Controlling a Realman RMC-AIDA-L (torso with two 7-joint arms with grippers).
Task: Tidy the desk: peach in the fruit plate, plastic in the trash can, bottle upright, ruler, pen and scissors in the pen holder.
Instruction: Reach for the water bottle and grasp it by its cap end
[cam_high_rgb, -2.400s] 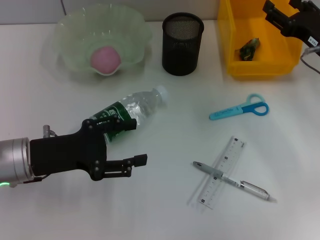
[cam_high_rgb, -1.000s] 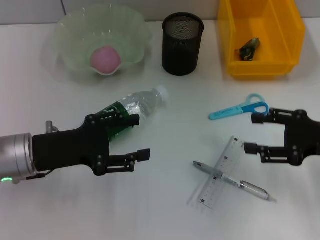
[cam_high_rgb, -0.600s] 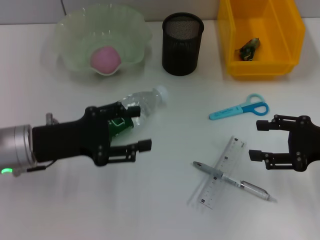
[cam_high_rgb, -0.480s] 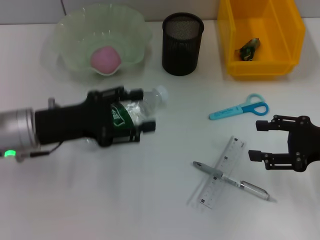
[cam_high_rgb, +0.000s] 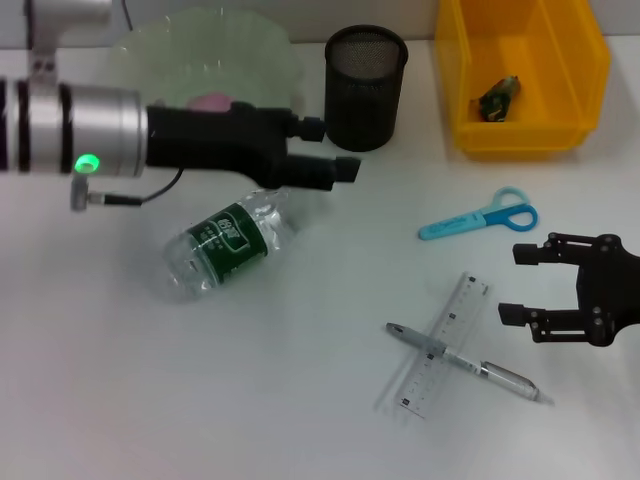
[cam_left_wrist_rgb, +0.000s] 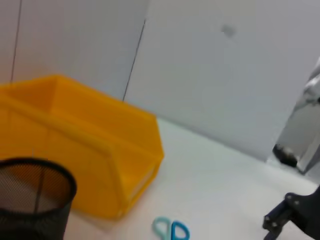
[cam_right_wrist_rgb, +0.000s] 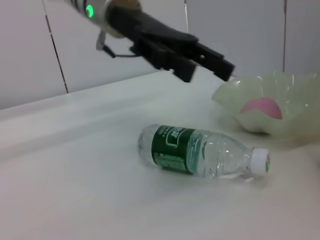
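Desk (cam_high_rgb: 300, 420): white top; I read it from the head view, far edge holding the plate, holder and bin.
Bin (cam_high_rgb: 575, 95): yellow, far right, a scrap of plastic (cam_high_rgb: 497, 95) lying inside.
Fruit plate (cam_high_rgb: 270, 55): pale green, far left, peach (cam_high_rgb: 210, 101) in it, mostly hidden behind my left arm.
Bottle (cam_high_rgb: 225, 240): lying on its side, left of centre. Long axis runs from near-left (base) to far-right (cap); cap end tucked under my left claw in the head view, plain in the right wrist view (cam_right_wrist_rgb: 202, 152).
Left claw (cam_high_rgb: 335, 150): raised above the desk, just beyond the bottle's cap end, pointing right toward the pen holder (cam_high_rgb: 365, 88). Fingers spread wide, nothing between them.
Key relation: bottle sits below and to the near-left of the left claw; left arm is far nearer to it than the right. I judge I must drop and turn back along that slanted axis to grip it.
Right claw (cam_high_rgb: 522, 282): low at the right edge, spread, empty, pointing left.
Scissors (cam_high_rgb: 480, 218): blue, just beyond the right claw.
Ruler (cam_high_rgb: 440, 345) and pen (cam_high_rgb: 465, 363): crossed, near side, beside the right claw.
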